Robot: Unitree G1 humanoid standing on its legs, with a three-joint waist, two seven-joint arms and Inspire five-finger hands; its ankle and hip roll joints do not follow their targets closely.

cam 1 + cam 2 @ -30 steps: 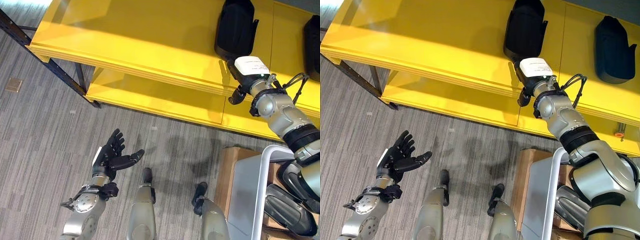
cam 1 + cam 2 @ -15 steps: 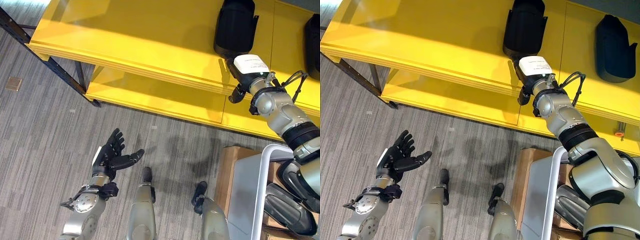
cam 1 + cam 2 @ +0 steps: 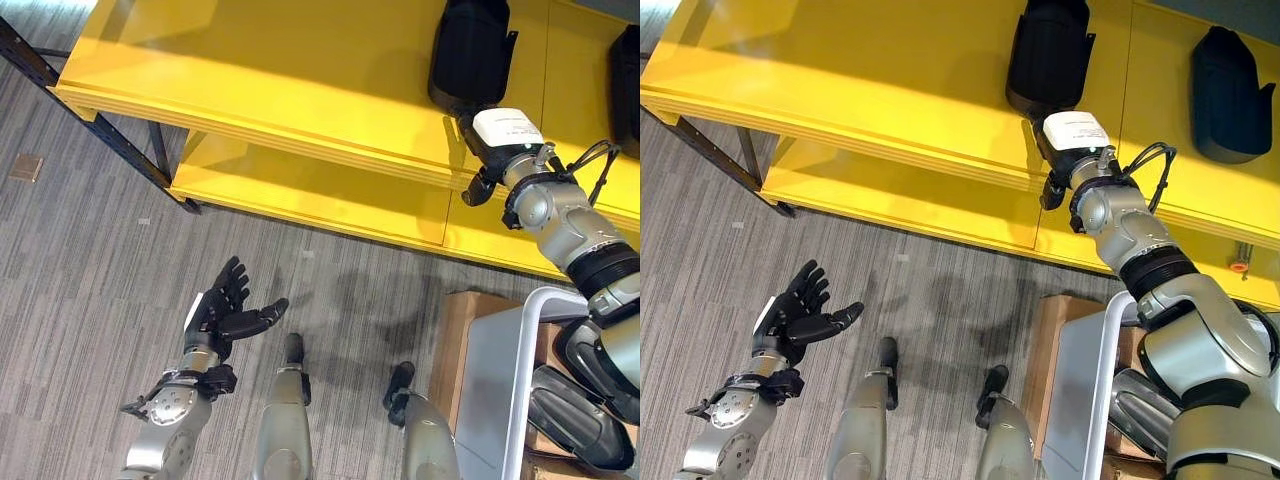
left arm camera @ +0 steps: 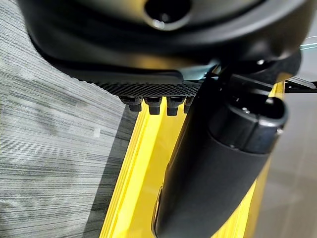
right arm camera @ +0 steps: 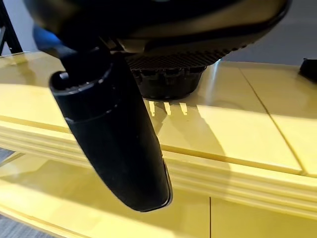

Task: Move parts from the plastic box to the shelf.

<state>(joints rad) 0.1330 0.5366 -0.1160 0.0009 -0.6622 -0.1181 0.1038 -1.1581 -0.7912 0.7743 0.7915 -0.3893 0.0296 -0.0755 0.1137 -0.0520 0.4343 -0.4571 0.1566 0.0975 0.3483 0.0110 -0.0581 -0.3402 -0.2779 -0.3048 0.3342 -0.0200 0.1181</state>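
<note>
– Which step is this?
– Placing, I'd judge: a black part (image 3: 1048, 55) lies on the yellow shelf (image 3: 870, 70), the right hand (image 3: 1052, 160) just beside it at the shelf's front edge, fingers released and empty. The left hand (image 3: 225, 312) is held out in front of the shelf, relaxed.
– Next?
– Probably back to the box for another part

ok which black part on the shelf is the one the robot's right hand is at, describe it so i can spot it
Start at the yellow shelf. On its top board lie two black parts; it is the black part nearer the shelf's middle, right above the right hand. The other black part lies alone, farther right.
</note>
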